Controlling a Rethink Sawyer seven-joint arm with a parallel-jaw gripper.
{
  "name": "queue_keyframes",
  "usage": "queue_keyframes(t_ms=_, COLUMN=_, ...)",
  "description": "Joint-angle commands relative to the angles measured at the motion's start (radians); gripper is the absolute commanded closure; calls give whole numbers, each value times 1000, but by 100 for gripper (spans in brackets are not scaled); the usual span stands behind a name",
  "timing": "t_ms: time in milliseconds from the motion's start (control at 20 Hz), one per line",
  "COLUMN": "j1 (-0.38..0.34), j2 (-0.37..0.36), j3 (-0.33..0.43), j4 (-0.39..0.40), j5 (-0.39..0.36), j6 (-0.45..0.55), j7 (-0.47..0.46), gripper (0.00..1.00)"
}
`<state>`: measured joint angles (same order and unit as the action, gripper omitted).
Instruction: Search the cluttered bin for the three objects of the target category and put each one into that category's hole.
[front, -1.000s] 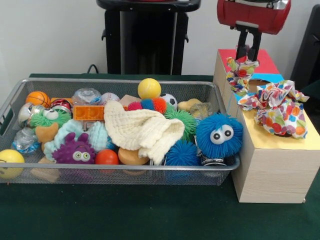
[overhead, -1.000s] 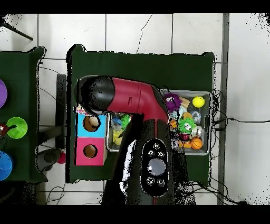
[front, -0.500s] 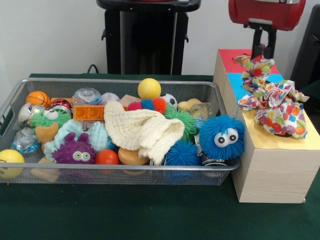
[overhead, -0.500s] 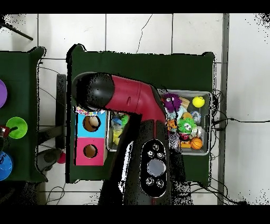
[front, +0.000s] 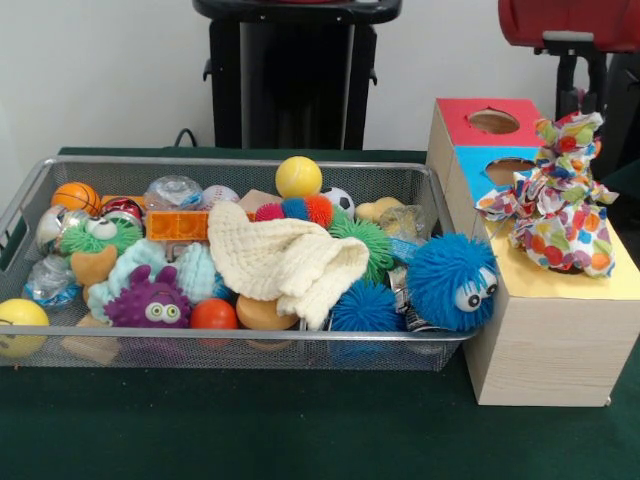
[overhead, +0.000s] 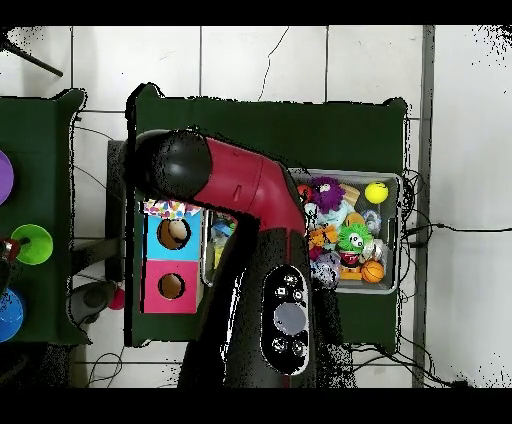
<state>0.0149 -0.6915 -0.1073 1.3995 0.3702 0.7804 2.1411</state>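
Note:
My gripper (front: 584, 108) hangs at the top right, shut on a white cloth piece (front: 572, 148) with red, blue and yellow print. It holds this piece just above the far end of the yellow box top (front: 560, 280). More printed cloth (front: 555, 228) lies heaped on that yellow top and hides its hole. The wire mesh bin (front: 240, 334) stands left of the boxes, full of toys. In the overhead view my arm (overhead: 235, 185) covers the gripper, and a strip of printed cloth (overhead: 170, 209) shows at its edge.
The blue-topped hole (front: 508, 168) and the red-topped hole (front: 494, 121) lie behind the yellow top. In the bin lie a cream knitted cloth (front: 285, 260), a mint knitted cloth (front: 150, 268), a blue fuzzy ball with eyes (front: 450, 285) and several balls. The black pedestal (front: 295, 75) stands behind.
My gripper has carried the printed cloth rightwards in the front view, from over the red and blue tops to over the yellow top. The blue fuzzy ball has tilted and sunk slightly.

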Motion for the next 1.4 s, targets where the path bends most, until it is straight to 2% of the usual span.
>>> queue_keyframes(t_ms=50, j1=3, j2=40, j3=49, j4=111, j5=87, j6=-91, j7=277, gripper=100)
queue_keyframes(t_ms=500, j1=11, j2=56, j3=59, j4=139, j5=99, j6=-130, j7=219, gripper=100)
queue_keyframes(t_ms=1200, j1=3, j2=88, j3=71, j4=158, j5=14, j6=-54, j7=83, gripper=100)
queue_keyframes(t_ms=1400, j1=-7, j2=83, j3=86, j4=181, j5=38, j6=-79, j7=92, gripper=100)
